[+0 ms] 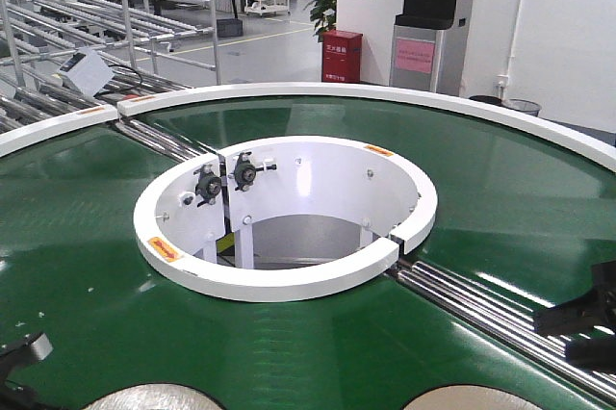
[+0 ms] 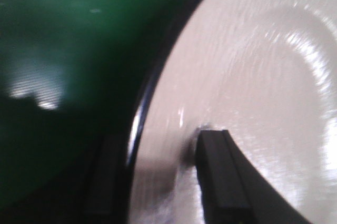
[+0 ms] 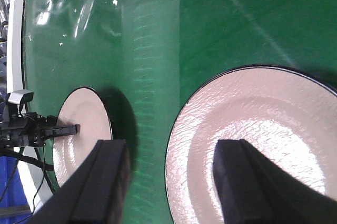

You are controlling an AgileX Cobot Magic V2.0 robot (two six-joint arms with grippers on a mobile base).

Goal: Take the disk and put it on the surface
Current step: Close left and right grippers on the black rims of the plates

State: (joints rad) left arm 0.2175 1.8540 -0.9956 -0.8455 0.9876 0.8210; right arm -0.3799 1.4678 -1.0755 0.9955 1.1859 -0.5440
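Green belt is carrying two pale disks with dark rims. Both are showing only as slivers at the bottom edge of the front view: left disk and right disk. The right one is lying flat on the belt, and the two are well apart, on the near side of the white inner ring.

Status, left pincer: it is straddling the rim of the left disk. One finger is over the disk's face; the other is showing dark and blurred outside the rim, over the belt. Can't tell whether the inner fingertip is touching the face.

Status, right pincer: it is standing wide, hovering well above the belt and the right disk, with one finger over the glossy face and one over the belt just outside. Nothing is being gripped here.

Right wrist view is also showing the left disk further along the belt, with the left arm's fingertip reaching onto its edge.

White outer rim is running round the belt. Steel rollers are showing at the belt seam right of the inner ring.
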